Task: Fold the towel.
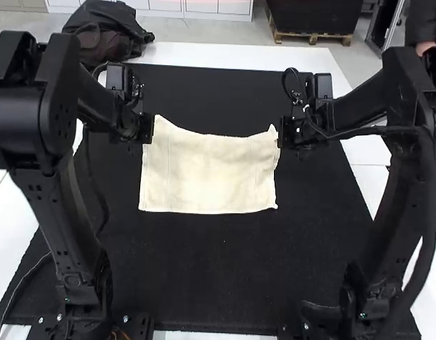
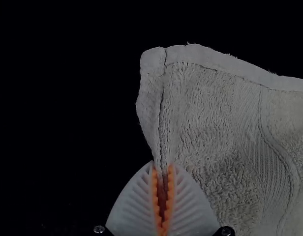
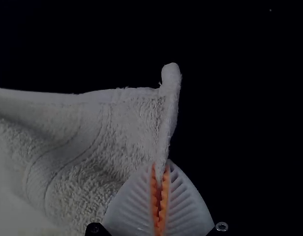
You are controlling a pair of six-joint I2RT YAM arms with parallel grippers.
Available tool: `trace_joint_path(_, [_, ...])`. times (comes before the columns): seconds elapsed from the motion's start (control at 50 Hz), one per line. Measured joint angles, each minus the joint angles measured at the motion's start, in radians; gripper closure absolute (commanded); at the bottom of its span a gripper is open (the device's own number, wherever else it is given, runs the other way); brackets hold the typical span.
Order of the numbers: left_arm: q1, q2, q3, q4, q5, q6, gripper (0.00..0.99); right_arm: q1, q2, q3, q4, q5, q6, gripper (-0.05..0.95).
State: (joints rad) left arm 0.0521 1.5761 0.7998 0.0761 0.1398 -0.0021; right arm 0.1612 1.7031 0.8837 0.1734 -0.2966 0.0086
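Gripping the towel [image 1: 207, 173] by its left edge with the left claw [image 1: 147, 128], upper left. Pinching its right edge with the right claw [image 1: 284, 133], upper right.

Cream towel [image 1: 207, 173] with faint woven bands, plain black mat [image 1: 218, 273]

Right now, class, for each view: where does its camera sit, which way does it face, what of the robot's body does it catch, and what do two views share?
High view: fixed above and behind the arms, facing forward and down over the black mat; left arm and right arm show.
Left wrist view: on that arm's wrist, facing a towel corner past the left gripper.
Right wrist view: likewise, facing another corner past the right gripper.
Both wrist views share the towel, pinched.
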Motion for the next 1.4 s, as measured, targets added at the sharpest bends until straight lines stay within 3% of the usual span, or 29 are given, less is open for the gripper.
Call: trace_joint_path(1.4, [0.002,-0.314,-0.31,-0.072,0.004,0.0,0.97,0.0,-0.121,-0.235,-0.051,-0.048,0.007,0.92])
